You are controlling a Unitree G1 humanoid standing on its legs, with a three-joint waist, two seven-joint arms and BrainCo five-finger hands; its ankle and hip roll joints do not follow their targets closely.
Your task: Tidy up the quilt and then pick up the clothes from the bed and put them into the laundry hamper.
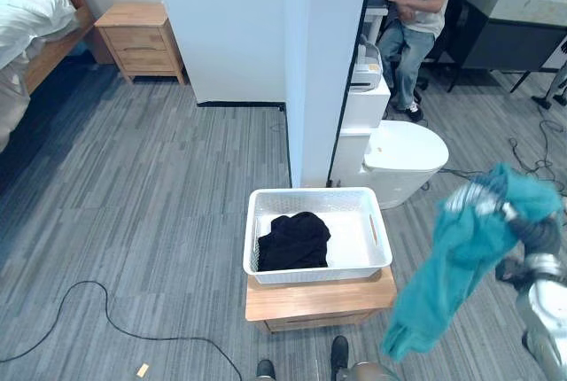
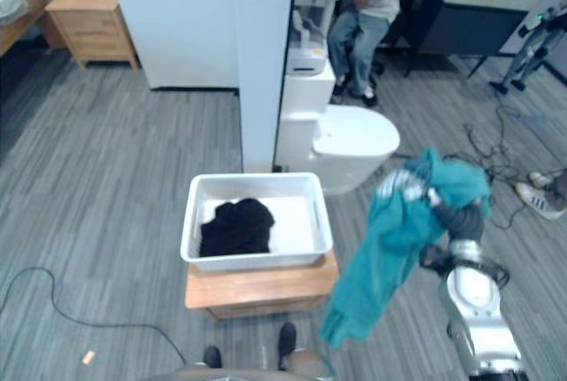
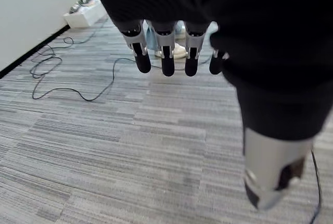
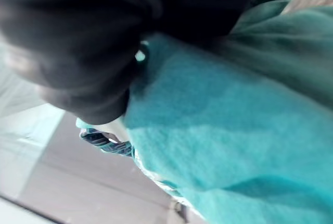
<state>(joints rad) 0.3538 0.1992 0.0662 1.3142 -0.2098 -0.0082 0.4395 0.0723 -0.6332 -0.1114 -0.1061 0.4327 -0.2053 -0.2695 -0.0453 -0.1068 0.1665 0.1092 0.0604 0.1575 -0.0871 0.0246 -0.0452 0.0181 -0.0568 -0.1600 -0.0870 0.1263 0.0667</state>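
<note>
1. Grey plank floor (image 1: pixel 133 221); a white laundry hamper (image 1: pixel 317 199) sits on a low wooden table (image 1: pixel 321 299), a black garment (image 1: pixel 293 241) inside.
2. Right of the hamper, the right hand (image 2: pixel 409 184) clutches a teal shirt (image 1: pixel 461 257), which hangs clear of the hamper.
3. Left hand (image 3: pixel 166 52): fingers straight, empty, above the floor.
4. Behind the hamper: toilet (image 1: pixel 403 155), seated person (image 1: pixel 416 9).

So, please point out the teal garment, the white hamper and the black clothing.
teal garment (image 1: pixel 461 266), left eye view, middle of the hanging cloth.
white hamper (image 1: pixel 317 196), left eye view, far rim.
black clothing (image 1: pixel 293 241), left eye view, centre of the pile.
</note>
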